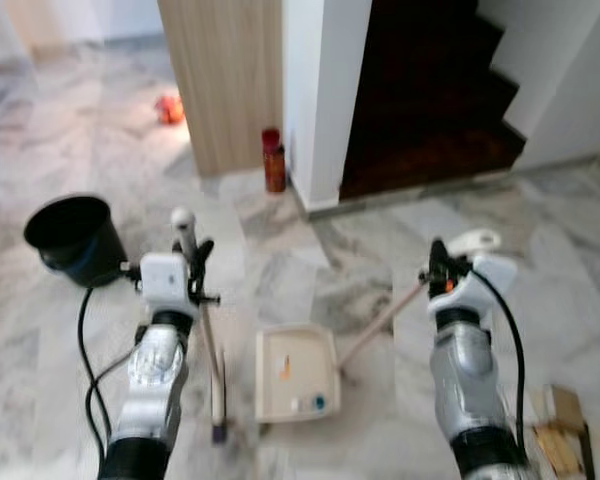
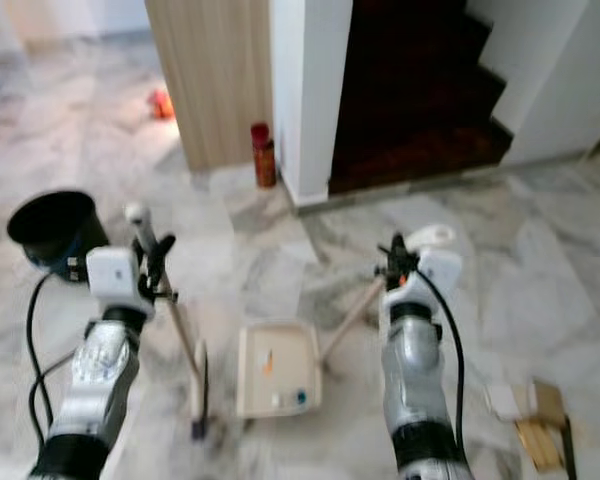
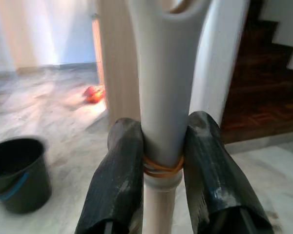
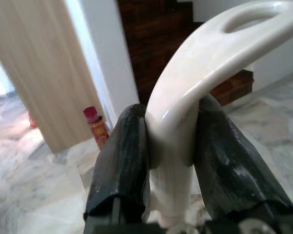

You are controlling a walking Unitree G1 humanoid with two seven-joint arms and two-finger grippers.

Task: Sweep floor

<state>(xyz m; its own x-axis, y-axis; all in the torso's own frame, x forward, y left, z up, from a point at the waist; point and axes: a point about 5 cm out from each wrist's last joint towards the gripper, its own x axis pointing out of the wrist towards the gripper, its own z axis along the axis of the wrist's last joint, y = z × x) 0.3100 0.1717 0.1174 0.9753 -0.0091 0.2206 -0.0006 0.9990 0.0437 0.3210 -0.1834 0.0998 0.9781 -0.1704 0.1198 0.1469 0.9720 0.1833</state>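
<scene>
My left gripper (image 1: 192, 250) is shut on the pale handle of a broom (image 1: 209, 335), whose head rests on the marble floor beside the dustpan. The left wrist view shows both black fingers (image 3: 119, 175) clamped on the broom handle (image 3: 163, 97) above an orange band. My right gripper (image 1: 442, 262) is shut on the white looped handle of a cream dustpan (image 1: 296, 372); its long stick slants down to the pan lying flat on the floor between my arms. Small bits, one orange and one blue, lie in the pan. In the right wrist view the dustpan handle (image 4: 195, 73) sits between the fingers.
A black bucket (image 1: 72, 238) stands on the floor at my left. A red bottle (image 1: 273, 160) stands by a white pillar and a wooden panel (image 1: 225, 80). Dark stairs (image 1: 430, 90) rise behind. An orange object (image 1: 169, 108) lies far left; cardboard pieces (image 1: 560, 425) lie near right.
</scene>
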